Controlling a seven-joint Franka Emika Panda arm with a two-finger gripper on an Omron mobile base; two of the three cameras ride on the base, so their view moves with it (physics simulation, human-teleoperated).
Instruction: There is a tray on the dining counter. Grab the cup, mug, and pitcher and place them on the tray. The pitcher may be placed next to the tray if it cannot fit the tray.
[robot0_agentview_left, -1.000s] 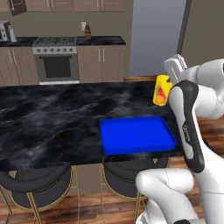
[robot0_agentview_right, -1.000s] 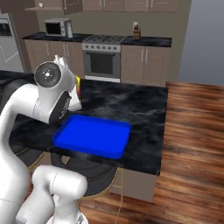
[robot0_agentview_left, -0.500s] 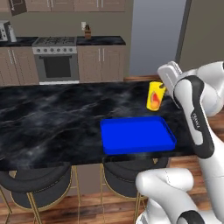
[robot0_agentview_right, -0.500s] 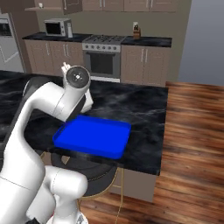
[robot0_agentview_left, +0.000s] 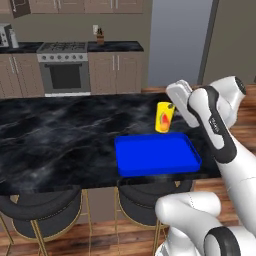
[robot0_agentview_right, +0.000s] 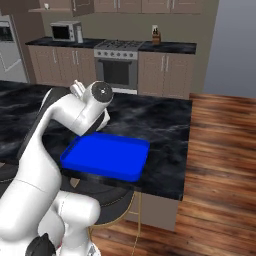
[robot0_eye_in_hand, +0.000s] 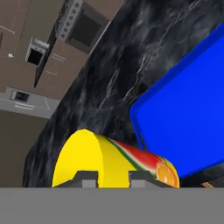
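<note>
Your pincer (robot0_eye_in_hand: 107, 176) is closed on the cup (robot0_agentview_left: 164, 117), held just past the tray's (robot0_agentview_left: 155, 156) far edge above the table (robot0_agentview_left: 60, 140). Bring it over the blue floor, keep it upright, lower gently; its height looks uncertain.

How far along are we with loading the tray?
Nothing looks done yet: the tray on the dining counter holds nothing. In hand: the gripper is shut on the cup, carried above the counter just beyond the tray's far edge. Left: setting the cup down on the tray, then fetching the mug and the pitcher.
</note>
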